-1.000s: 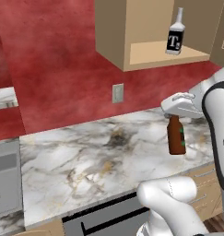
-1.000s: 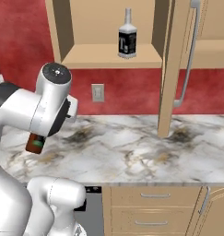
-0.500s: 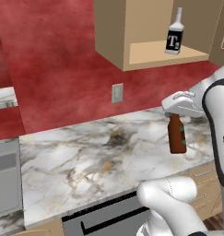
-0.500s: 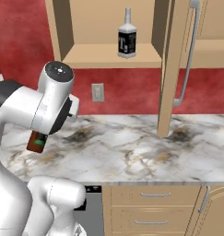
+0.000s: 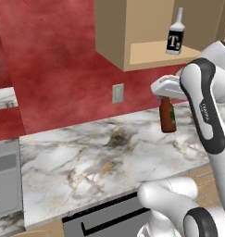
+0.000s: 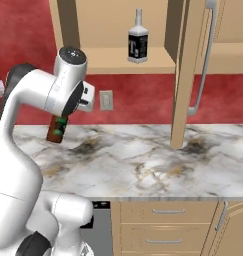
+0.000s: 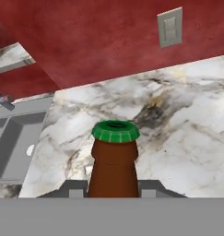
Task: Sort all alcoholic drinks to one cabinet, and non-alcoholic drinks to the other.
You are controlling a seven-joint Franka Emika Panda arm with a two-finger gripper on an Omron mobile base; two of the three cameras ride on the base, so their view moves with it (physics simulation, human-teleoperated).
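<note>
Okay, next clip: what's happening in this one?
The robot arm's gripper is shut on the neck of a brown beer bottle with a green cap, holding it upright above the marble counter, clear of the surface. Above it, in the open wall cabinet, a squarish clear bottle with a black label already stands on the shelf. The beer is not yet up there.

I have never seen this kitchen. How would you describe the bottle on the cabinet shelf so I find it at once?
Look above the marble counter to the open wall cabinet on the red wall. On its light wooden shelf stands one squarish clear bottle with a black, white-lettered label. The beer bottle in the gripper is brown and green-capped.
</note>
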